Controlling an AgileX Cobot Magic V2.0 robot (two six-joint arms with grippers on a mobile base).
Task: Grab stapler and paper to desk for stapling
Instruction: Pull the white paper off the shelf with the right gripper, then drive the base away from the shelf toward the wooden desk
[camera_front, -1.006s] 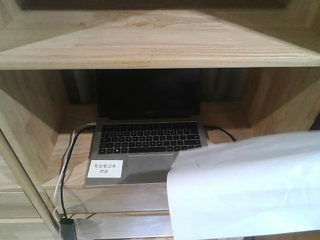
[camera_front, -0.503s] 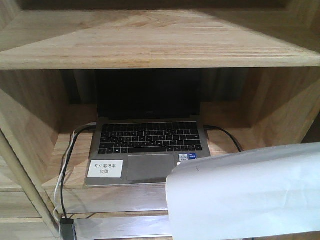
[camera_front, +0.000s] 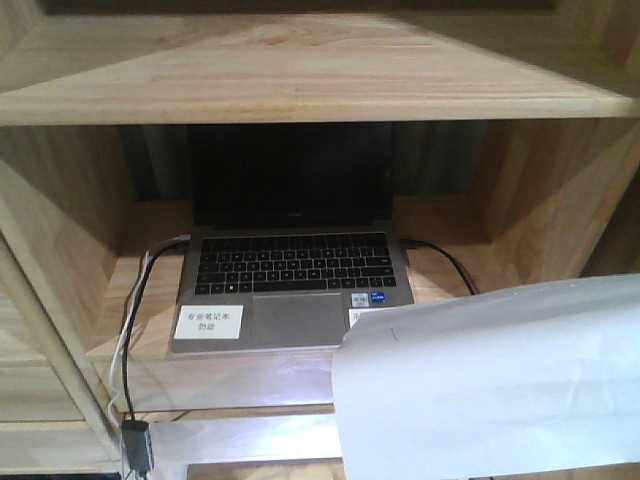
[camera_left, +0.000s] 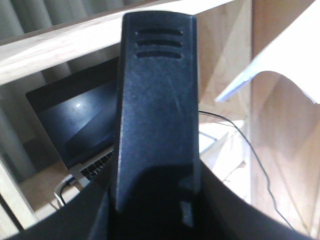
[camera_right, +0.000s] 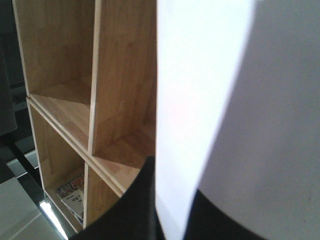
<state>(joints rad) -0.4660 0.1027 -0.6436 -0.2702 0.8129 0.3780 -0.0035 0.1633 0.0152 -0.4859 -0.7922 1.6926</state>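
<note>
Paper (camera_front: 490, 390) fills the front view's lower right, held in the air before the shelf (camera_front: 300, 80) and covering 1 front corner of the open laptop (camera_front: 290, 290). Only the right wrist view shows its hold: the right gripper (camera_right: 175, 217) pinches the sheet's lower edge, and the plain white sheet rises from it, slightly bowed. Only the left wrist view shows the stapler (camera_left: 156, 100), black with 3 grooves near its tip, standing up from the left gripper (camera_left: 155, 210), which clamps its base.
</note>
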